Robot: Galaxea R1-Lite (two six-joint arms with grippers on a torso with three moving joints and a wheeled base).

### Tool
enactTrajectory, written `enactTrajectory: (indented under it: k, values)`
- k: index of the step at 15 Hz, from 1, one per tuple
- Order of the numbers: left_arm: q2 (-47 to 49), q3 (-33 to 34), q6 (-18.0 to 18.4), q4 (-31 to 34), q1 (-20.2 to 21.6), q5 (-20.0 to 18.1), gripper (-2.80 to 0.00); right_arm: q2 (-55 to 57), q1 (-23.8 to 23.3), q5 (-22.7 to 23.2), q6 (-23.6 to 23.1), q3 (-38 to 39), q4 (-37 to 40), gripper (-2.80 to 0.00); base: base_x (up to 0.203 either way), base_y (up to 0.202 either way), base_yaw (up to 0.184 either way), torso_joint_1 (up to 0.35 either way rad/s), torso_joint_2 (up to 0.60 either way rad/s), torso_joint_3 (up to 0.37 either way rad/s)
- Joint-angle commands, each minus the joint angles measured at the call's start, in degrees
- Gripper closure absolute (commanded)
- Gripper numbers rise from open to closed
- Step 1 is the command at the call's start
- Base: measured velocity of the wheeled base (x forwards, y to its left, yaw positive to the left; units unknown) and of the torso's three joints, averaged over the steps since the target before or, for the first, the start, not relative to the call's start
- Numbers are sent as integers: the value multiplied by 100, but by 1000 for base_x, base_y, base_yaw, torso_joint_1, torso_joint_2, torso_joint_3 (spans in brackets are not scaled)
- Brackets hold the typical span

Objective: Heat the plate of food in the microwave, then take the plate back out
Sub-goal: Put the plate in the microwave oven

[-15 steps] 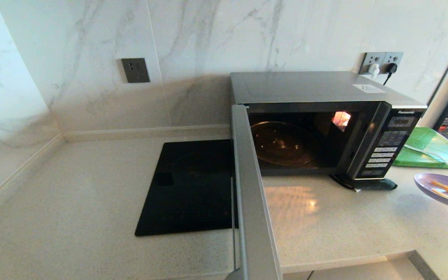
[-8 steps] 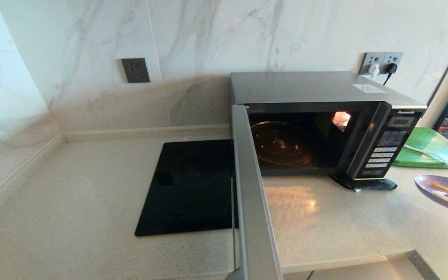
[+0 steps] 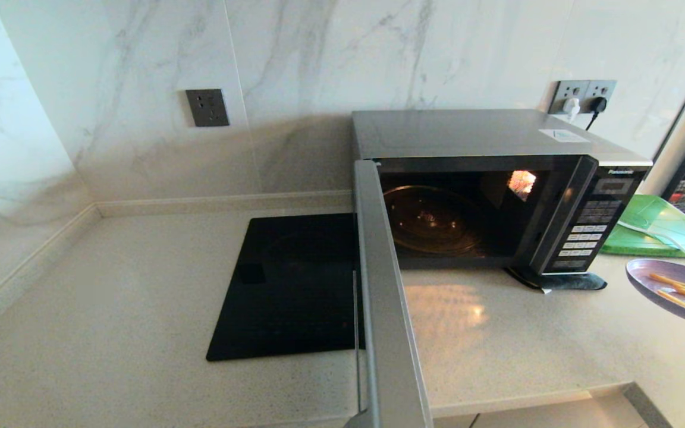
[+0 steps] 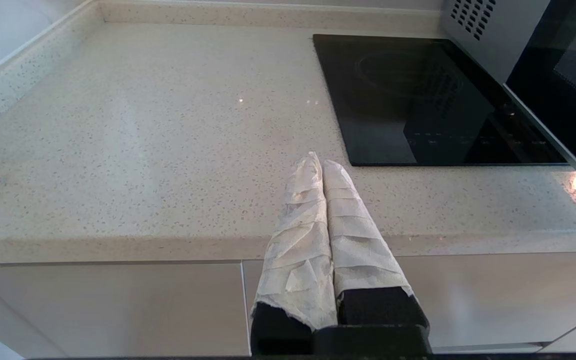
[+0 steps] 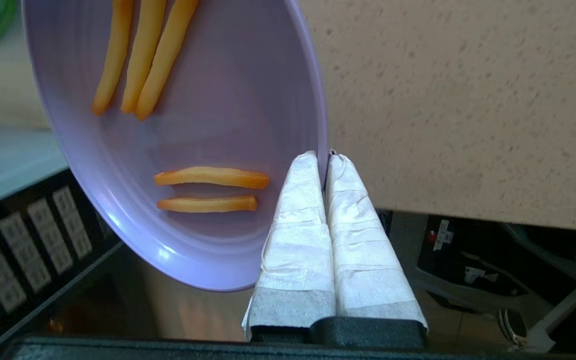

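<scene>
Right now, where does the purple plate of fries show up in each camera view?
Head view: plate of food at the right edge, lifted off the counter, right of the microwave button panel.
Left wrist view: not in it.
Right wrist view: plate fills the upper left, rim pinched by the right gripper.
Shared landmark: the microwave's button panel, in head and right wrist views.
</scene>
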Motion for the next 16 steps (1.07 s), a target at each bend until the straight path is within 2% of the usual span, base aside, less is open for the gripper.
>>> enactTrajectory:
  k: [1,7,16]
  values:
    - [9,0,-6,-5,2,2,0,-268,14,114,18,77,22,0,0,0,0,0,0,0]
    - [9,0,-6,-5,2,2,0,-671,168,447,-170,324,22,0,0,0,0,0,0,0]
    - [9,0,-6,-5,2,2,0,-1105,1166,460,-282,548,48,0,0,0,0,0,0,0]
